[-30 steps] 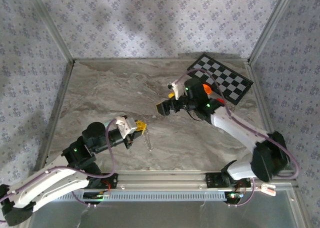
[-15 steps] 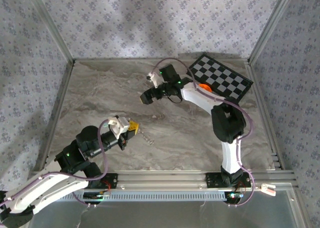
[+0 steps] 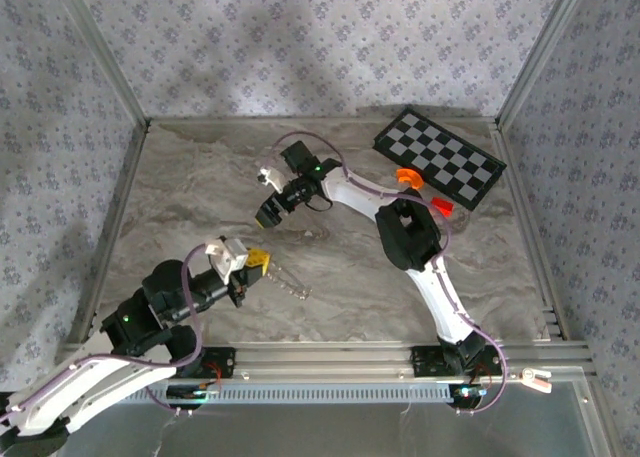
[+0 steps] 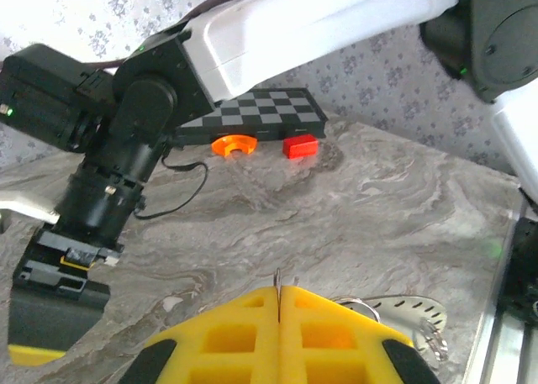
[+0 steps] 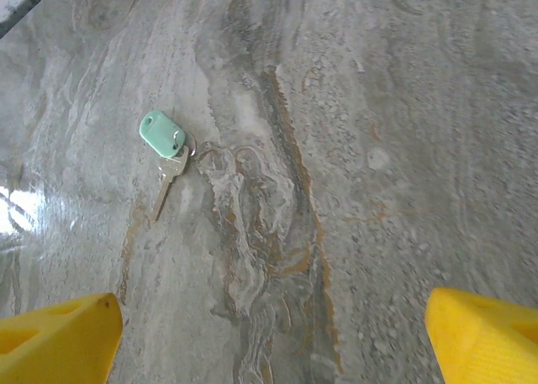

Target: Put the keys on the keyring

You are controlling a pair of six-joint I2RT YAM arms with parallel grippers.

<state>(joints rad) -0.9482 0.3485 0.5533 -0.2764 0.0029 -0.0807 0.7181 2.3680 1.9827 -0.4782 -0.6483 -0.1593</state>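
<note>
Grey marbled stone formed the table (image 3: pixel 200 187), with patterned walls around it. In the overhead view the left gripper (image 3: pixel 255 261) sat lower left of centre, its yellow pads clenched together. Its wrist view showed a thin sliver of metal nipped between them. The keyring (image 3: pixel 287 280) trailed from those pads toward the lower right as a fine silvery chain.

The right arm arched from the bottom right up to the middle of the frame. There the right gripper (image 3: pixel 267 217) pointed down, above the left one and apart from it. Its wrist view showed two yellow fingertips in the bottom corners, released and spread wide over bare stone. Upper left in that view, one small silvery key (image 5: pixel 168 176) lay flat on the table, joined to a mint-green tag (image 5: pixel 161 134).

A checkerboard (image 3: pixel 440 157) lay in the upper right corner. An orange curved piece (image 3: pixel 408 177) and a red block (image 3: pixel 443 206) sat just beside its near edge.
</note>
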